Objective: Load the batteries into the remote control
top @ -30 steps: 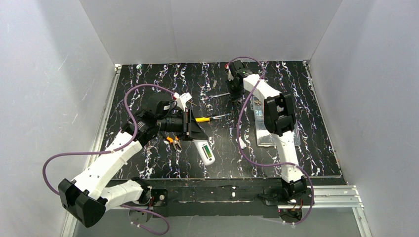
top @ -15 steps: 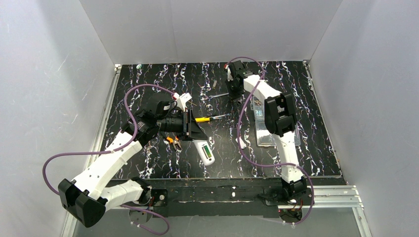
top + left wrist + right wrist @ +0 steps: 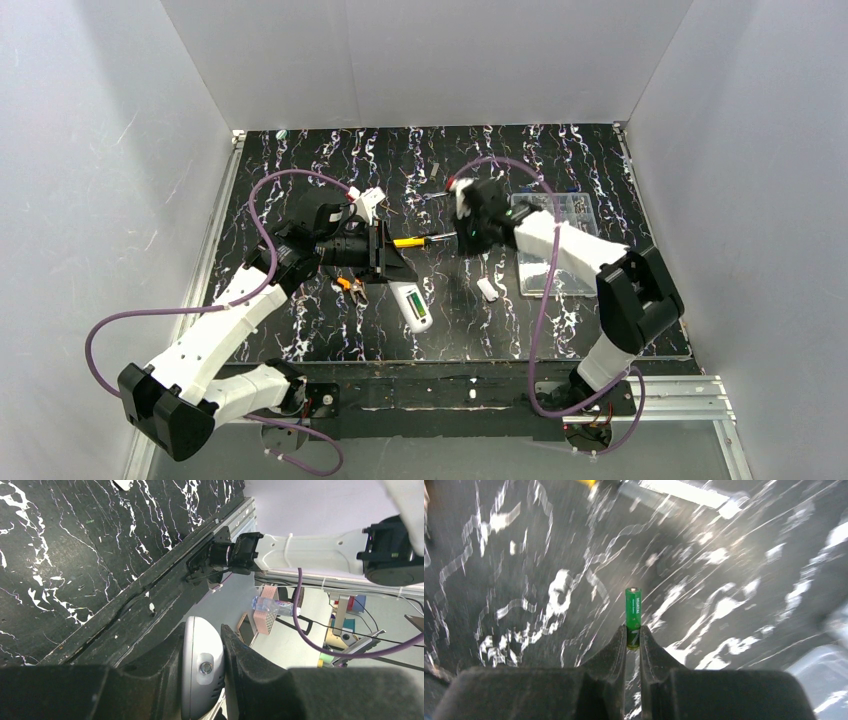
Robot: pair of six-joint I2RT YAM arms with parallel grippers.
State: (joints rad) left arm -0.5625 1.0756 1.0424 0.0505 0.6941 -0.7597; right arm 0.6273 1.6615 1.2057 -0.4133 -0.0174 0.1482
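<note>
Top view, grippers: you have two, both over the table (image 3: 330,170).
Top view, left gripper (image 3: 395,266): yours is clamped on one remote (image 3: 413,305), which sticks out past its tips toward the near edge.
Top view, remote: one; a green strip shows on its upturned face, too small for you to call it a cell.
Top view, right gripper (image 3: 470,238): off to the right of the left gripper and apart from the remote; what it carries is too small to make out here.
Top view, screwdriver (image 3: 410,241): one, lying between your two grippers.
Top view, pliers (image 3: 348,285): one pair, just beside the left gripper, on its left.
Top view, cover (image 3: 488,289): one, on the near side of the right gripper, apart from it.
Top view, box (image 3: 545,288): one, right of the right gripper, partly under that arm.
Left wrist, left gripper (image 3: 202,630): both fingers squeezed against the one remote (image 3: 200,680) between them.
Right wrist, right gripper (image 3: 633,634): your tips pinch the lower end of one battery (image 3: 633,605).
Right wrist, battery: one, standing straight out past the tips; the table behind it is blurred.
</note>
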